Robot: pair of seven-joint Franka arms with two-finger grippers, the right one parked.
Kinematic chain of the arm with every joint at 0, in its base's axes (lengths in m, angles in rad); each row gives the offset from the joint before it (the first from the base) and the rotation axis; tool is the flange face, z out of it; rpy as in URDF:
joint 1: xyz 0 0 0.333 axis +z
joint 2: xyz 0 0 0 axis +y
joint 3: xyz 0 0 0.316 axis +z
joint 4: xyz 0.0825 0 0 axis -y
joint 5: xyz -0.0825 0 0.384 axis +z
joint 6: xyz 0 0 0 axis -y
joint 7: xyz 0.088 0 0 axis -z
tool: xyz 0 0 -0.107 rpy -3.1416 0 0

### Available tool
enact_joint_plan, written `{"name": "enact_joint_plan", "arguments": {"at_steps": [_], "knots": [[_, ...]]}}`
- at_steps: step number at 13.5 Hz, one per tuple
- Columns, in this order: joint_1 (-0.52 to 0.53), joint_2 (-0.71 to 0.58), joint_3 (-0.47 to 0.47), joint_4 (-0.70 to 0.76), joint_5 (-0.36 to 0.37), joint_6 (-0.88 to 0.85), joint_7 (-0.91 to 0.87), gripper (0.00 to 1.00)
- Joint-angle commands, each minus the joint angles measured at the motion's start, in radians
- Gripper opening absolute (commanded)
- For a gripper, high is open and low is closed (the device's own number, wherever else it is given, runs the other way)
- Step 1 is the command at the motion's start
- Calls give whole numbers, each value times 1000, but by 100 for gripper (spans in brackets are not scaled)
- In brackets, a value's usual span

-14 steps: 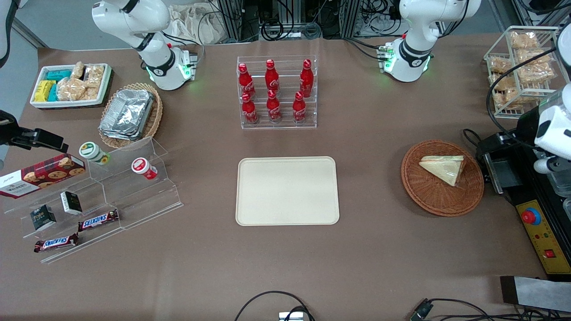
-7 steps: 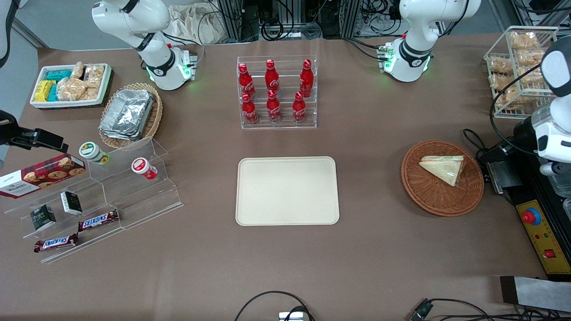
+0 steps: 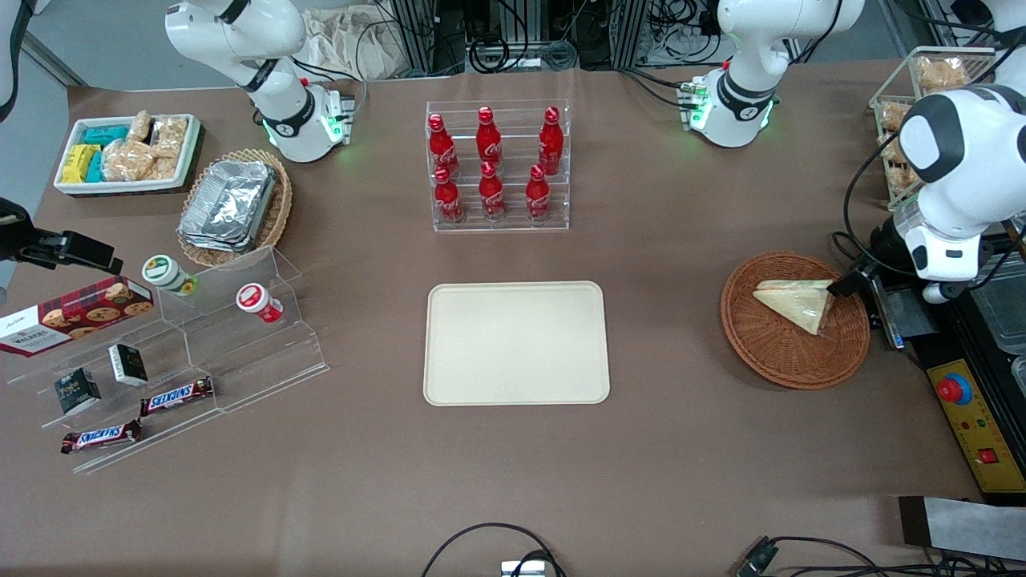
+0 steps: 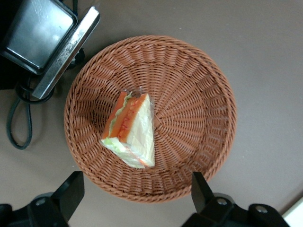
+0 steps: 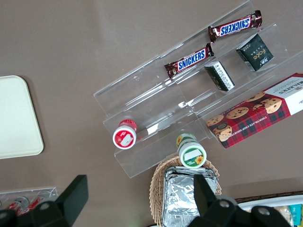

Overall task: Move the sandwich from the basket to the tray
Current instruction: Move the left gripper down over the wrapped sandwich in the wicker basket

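While the gripper (image 4: pixel 132 198) hovers above the basket (image 4: pixel 199 99) with fingers (image 4: pixel 71 189) apart, it should descend centred, straddling the sandwich's (image 4: pixel 132 132) bread faces.

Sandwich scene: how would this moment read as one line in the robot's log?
phase: approach | gripper: open, above basket | sandwich: lying in basket, ungrasped | tray: nothing on it yet

The sandwich (image 3: pixel 797 303) lies in the basket (image 3: pixel 773 361), toward the working arm's end of the table, well apart from the tray (image 3: pixel 515 343). The gripper (image 4: pixel 135 201), fingers spread wide, hovers above the basket's rim.
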Motion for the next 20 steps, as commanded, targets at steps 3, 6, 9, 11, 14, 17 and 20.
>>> {"name": "enact_joint_plan", "arguments": {"at_steps": [3,6,9,11,14,17,20], "knots": [[-1,14,9,-77,-50,93,-18,100],[-1,43,13,-105,-61,153,-18,100],[-1,72,20,-114,-76,191,-18,100],[-1,91,20,-133,-76,240,-18,100],[-1,112,20,-134,-78,264,-18,100],[-1,135,20,-134,-80,282,-18,100],[-2,157,20,-134,-80,303,-18,100]]}}
